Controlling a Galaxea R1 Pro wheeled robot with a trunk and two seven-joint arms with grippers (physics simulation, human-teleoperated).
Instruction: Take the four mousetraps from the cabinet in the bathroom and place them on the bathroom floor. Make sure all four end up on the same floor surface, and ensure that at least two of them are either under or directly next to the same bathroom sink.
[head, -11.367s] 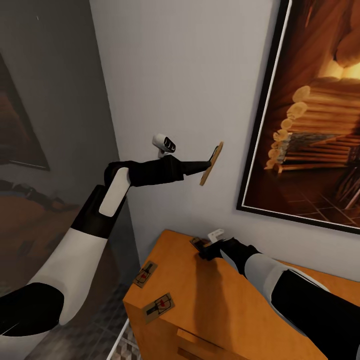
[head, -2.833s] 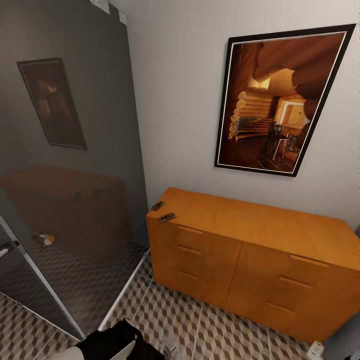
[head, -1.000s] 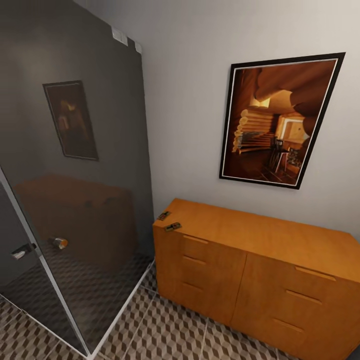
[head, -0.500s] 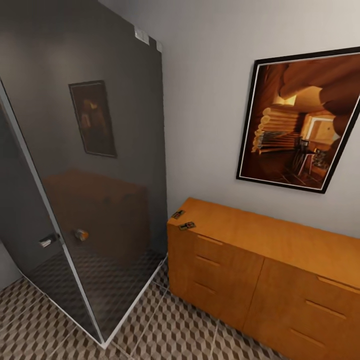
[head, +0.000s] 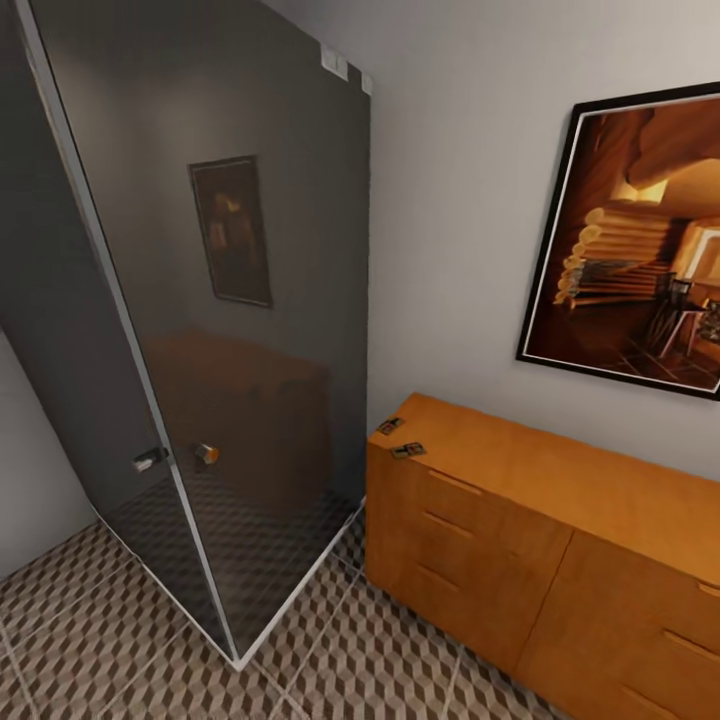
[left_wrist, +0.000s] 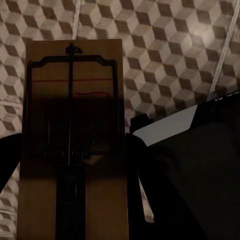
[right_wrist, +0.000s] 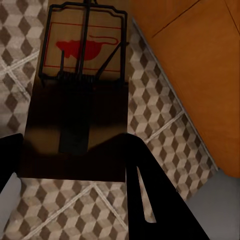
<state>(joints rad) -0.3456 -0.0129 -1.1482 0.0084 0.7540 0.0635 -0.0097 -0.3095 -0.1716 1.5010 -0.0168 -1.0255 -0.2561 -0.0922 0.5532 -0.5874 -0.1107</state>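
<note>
Two mousetraps (head: 390, 425) (head: 408, 450) lie on the left end of the orange-brown cabinet (head: 520, 520) in the head view. In the left wrist view my left gripper (left_wrist: 70, 200) is shut on a third mousetrap (left_wrist: 70, 125), held flat above the cube-patterned bathroom floor (left_wrist: 165, 50). In the right wrist view my right gripper (right_wrist: 75, 170) is shut on another mousetrap (right_wrist: 82, 65) with a red mouse print, over the floor (right_wrist: 160, 130) beside the cabinet (right_wrist: 200, 55). The bathroom sink is out of view.
A dark glass shower enclosure (head: 200, 300) with a metal frame and door knob (head: 205, 452) stands left of the cabinet. A framed picture (head: 640, 240) hangs on the wall above it. Patterned floor (head: 110, 630) spreads in front. Part of my black-and-white body (left_wrist: 190, 165) lies beside the left trap.
The head view has backed away from the cabinet and swung left, so the cabinet sits further right in the picture. The two traps on its top have not moved.
</note>
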